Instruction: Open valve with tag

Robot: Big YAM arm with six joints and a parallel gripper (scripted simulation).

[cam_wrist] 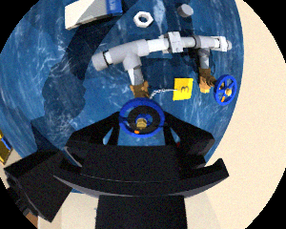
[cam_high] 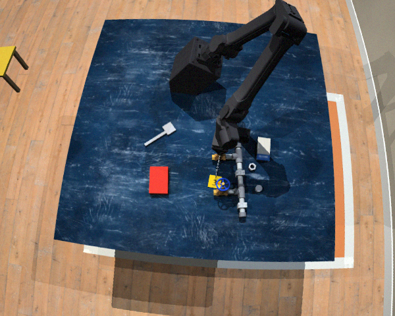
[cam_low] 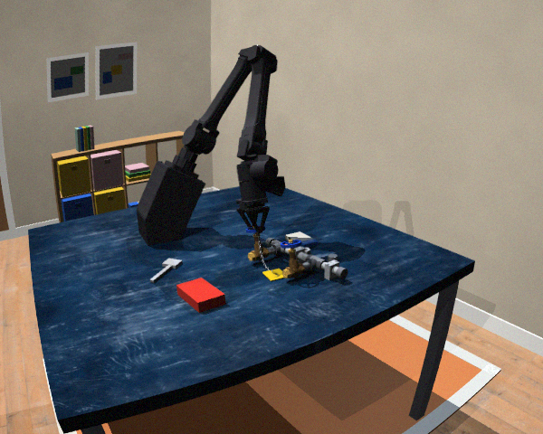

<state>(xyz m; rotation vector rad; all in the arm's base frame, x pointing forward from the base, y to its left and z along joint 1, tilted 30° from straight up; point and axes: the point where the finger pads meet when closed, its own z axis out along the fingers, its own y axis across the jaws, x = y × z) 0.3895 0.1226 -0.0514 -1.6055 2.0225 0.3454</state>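
A grey pipe (cam_high: pixel 239 170) (cam_low: pixel 309 257) (cam_wrist: pixel 150 48) lies on the blue table and carries two brass valves. A thin chain (cam_high: pixel 217 166) (cam_low: pixel 262 257) runs from the far valve (cam_high: pixel 219 157) (cam_low: pixel 254 254) to a yellow tag (cam_high: pixel 211 180) (cam_low: pixel 272 274) (cam_wrist: pixel 181 88). The tag's dark figure looks like a 3. My gripper (cam_high: pixel 220 151) (cam_low: pixel 254 229) (cam_wrist: pixel 141 114) points straight down over this valve and is shut on its blue handwheel (cam_wrist: pixel 142 120). The near valve's blue handwheel (cam_high: pixel 222 178) (cam_low: pixel 290 243) (cam_wrist: pixel 226 88) stands free beside the tag.
A red block (cam_high: pixel 158 179) (cam_low: pixel 200 294) and a white flat tool (cam_high: pixel 160 133) (cam_low: pixel 165 269) lie to the left. A white and blue box (cam_high: pixel 263 148) (cam_wrist: pixel 92 10), a hex nut (cam_high: pixel 253 164) (cam_wrist: pixel 142 18) and a grey cylinder (cam_high: pixel 258 188) (cam_wrist: pixel 185 10) lie just right of the pipe.
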